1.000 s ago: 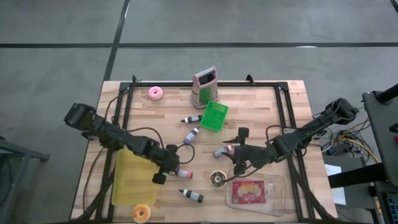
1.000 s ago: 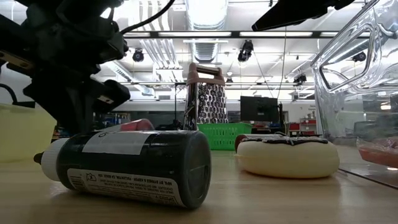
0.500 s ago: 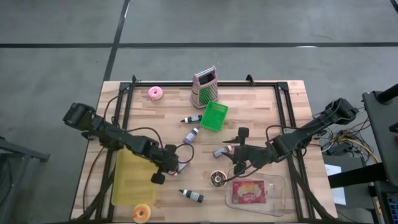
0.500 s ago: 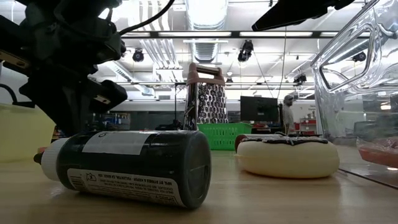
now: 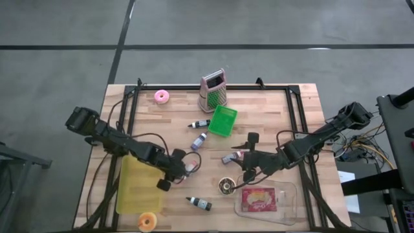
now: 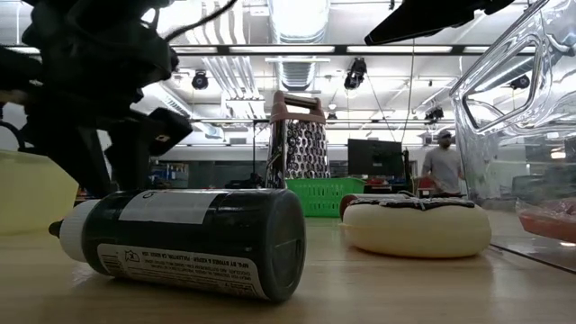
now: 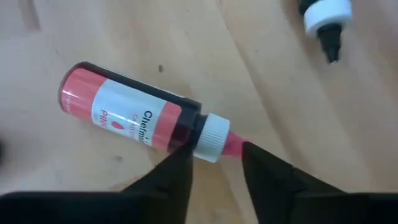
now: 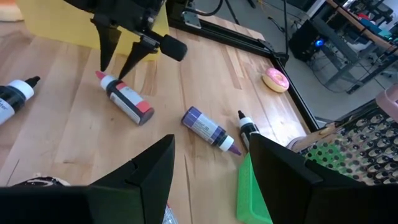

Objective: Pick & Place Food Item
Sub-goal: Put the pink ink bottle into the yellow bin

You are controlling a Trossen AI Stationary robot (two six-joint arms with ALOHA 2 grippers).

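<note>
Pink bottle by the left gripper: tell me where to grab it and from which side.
Grip the pink bottle across its labelled body, coming straight down. It lies flat on the table, so the round sides are free. The left gripper stands open at the cap and narrow tip, a poorer hold.

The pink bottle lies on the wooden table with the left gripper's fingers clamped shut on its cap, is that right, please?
Not quite. The pink bottle does lie on the wooden table, but the left gripper is open, fingers straddling the cap without clamping it; the left wrist view shows this.
</note>
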